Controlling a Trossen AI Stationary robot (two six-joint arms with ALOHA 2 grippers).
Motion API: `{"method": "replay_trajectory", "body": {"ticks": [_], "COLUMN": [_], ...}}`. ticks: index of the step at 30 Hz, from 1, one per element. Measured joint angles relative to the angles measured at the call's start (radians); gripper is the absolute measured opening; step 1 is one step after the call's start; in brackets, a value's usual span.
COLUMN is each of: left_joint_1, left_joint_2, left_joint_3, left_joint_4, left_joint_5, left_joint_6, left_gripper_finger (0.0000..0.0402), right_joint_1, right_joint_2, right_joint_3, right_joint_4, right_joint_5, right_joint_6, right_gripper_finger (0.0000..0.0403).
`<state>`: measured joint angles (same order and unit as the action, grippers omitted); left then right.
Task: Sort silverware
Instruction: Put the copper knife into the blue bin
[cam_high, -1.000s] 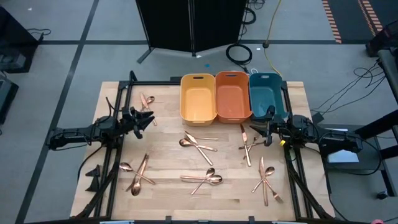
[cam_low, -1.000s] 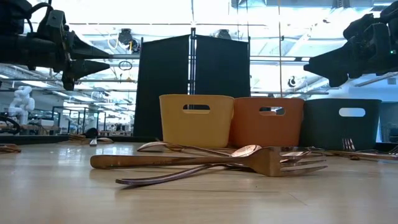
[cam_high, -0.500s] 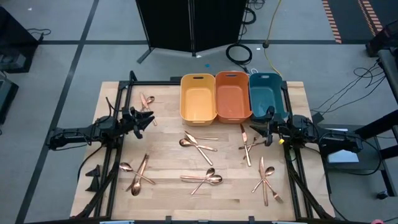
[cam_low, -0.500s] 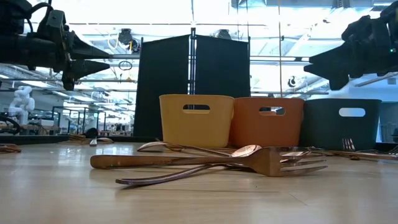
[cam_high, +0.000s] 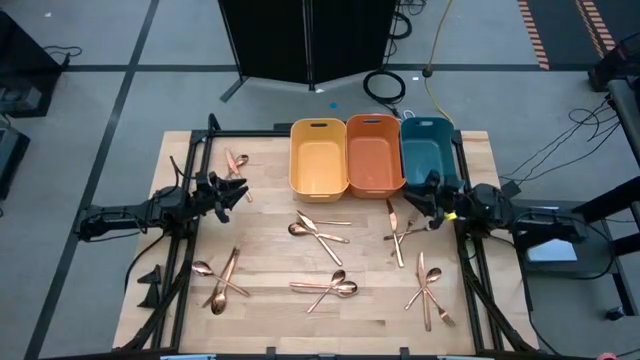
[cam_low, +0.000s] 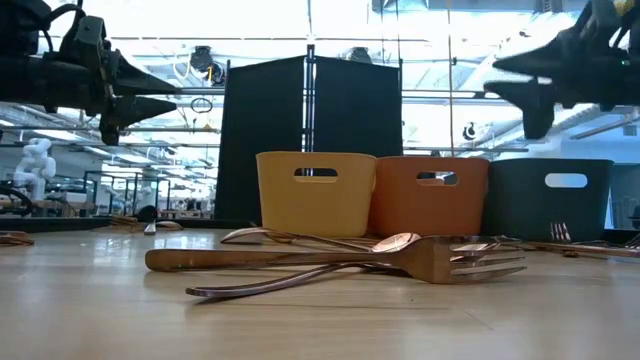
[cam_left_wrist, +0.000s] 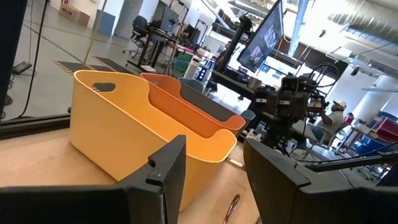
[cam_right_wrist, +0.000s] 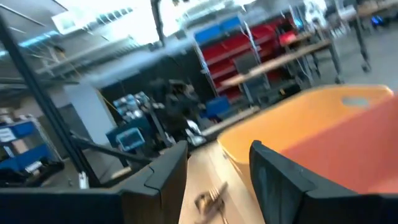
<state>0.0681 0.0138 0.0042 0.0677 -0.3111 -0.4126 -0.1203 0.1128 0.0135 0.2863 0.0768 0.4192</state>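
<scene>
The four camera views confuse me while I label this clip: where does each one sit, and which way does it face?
High view: overhead, facing straight down; both arms, left gripper, right gripper.
Low view: table height, facing the bins; both grippers hang above.
Left wrist view: on the left arm, facing the yellow bin; own open fingers below.
Right wrist view: on the right arm, blurred bins; own open fingers.
Shared: the yellow bin, orange bin.

3 bins (cam_high: 373, 155) wall far edge; centre open.
</scene>
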Motion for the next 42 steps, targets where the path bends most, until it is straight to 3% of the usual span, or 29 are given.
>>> {"method": "replay_trajectory", "body": {"ticks": [5, 8, 15, 22, 29, 34, 38, 42], "left_joint_1": [0.000, -0.003, -0.034, -0.146, -0.286, -0.359, -0.401, -0.436], "left_joint_2": [0.005, 0.023, 0.141, 0.361, 0.696, 0.907, 1.043, 1.136], "left_joint_3": [0.000, 0.000, 0.000, 0.086, 0.257, 0.290, 0.287, 0.287], "left_joint_4": [-0.002, -0.006, 0.087, 0.223, 0.218, 0.214, 0.244, 0.339], "left_joint_5": [0.178, 0.196, 0.184, 0.084, -0.087, -0.163, -0.225, -0.252], "left_joint_6": [-0.024, -0.071, -0.107, -0.105, -0.069, -0.083, -0.150, -0.150], "left_gripper_finger": [0.0157, 0.0157, 0.0157, 0.0157, 0.0157, 0.0157, 0.0157, 0.0157], "right_joint_1": [0.005, 0.005, 0.006, 0.006, 0.025, 0.122, 0.205, 0.247], "right_joint_2": [0.161, 0.278, 0.580, 0.845, 0.995, 1.082, 1.157, 1.211], "right_joint_3": [0.029, 0.103, 0.371, 0.586, 0.680, 0.785, 0.852, 0.861], "right_joint_4": [0.160, 0.150, 0.022, -0.164, -0.266, -0.543, -0.780, -0.973], "right_joint_5": [-0.004, -0.007, -0.154, -0.182, -0.250, -0.296, -0.168, -0.132], "right_joint_6": [-0.045, -0.059, -0.115, -0.181, -0.166, -0.156, -0.009, 0.236], "right_gripper_finger": [0.0160, 0.0160, 0.0160, 0.0160, 0.0160, 0.0160, 0.0160, 0.0160]}}
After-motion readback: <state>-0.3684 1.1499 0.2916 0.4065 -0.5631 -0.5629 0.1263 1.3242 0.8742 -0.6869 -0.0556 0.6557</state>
